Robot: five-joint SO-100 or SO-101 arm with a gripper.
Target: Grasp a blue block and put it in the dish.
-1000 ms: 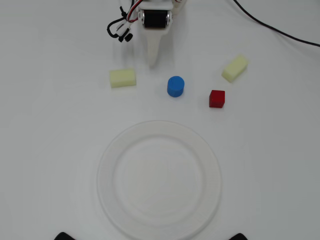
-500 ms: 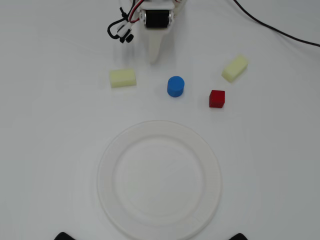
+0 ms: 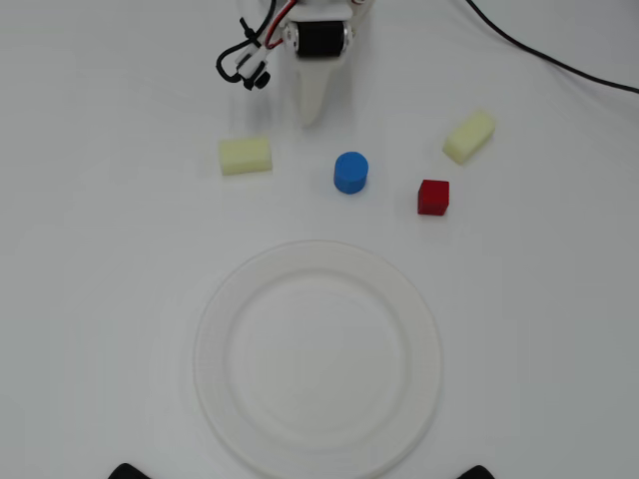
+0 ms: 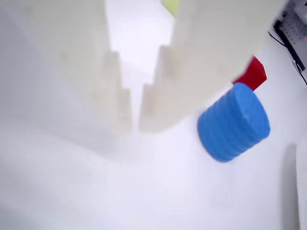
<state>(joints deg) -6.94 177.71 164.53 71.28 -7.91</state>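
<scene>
Surface: plain white table [image 3: 100,299], evenly lit. Resting directly on it in the overhead view: one blue block [image 3: 350,172] near centre; one red cube [image 3: 433,197] to its right, apart from it; two pale yellow blocks, one left [image 3: 246,156] and one upper right [image 3: 469,136], the latter lying at an angle. The dish [image 3: 215,339], white with ridged rim, occupies the lower centre, empty. A black cable [image 3: 559,62] crosses the upper right corner.

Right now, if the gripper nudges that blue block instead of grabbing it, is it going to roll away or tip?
The blue block stands on its flat end on the table, short and wide, so a nudge would probably slide it rather than tip it. Its side is curved, so if knocked over it could roll. The ribbed side in the wrist view probably helps grip.
</scene>
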